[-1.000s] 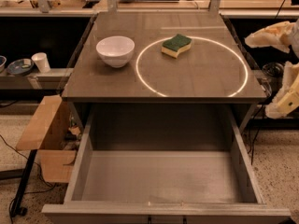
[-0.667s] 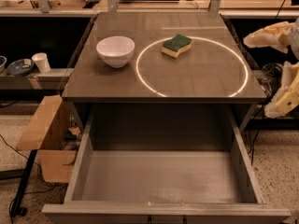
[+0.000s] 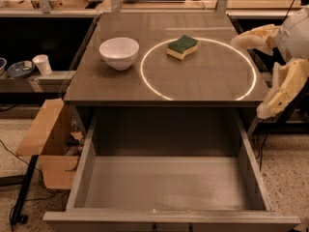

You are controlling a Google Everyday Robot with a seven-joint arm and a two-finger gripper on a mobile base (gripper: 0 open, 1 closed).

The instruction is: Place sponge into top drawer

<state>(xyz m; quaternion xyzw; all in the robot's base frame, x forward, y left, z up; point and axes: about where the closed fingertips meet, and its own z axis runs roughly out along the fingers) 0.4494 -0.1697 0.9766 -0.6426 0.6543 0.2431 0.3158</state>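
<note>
I am watching the small yellow foam sponge [image 3: 182, 47] with its green scrub top lying upper centre on the brown tabletop [image 3: 207, 88], long axis slanting up-right, left of the cream 2-finger gripper [image 3: 249, 77] hanging wide and empty at the right edge, the grey metal top drawer [image 3: 164, 185] gaping below.

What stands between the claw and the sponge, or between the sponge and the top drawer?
Nothing visible does. The claw hangs open at the right edge of the table, only bare tabletop between it and the sponge. The white bowl stands left of the sponge, off both paths. The top drawer is pulled out below the table's front.
</note>
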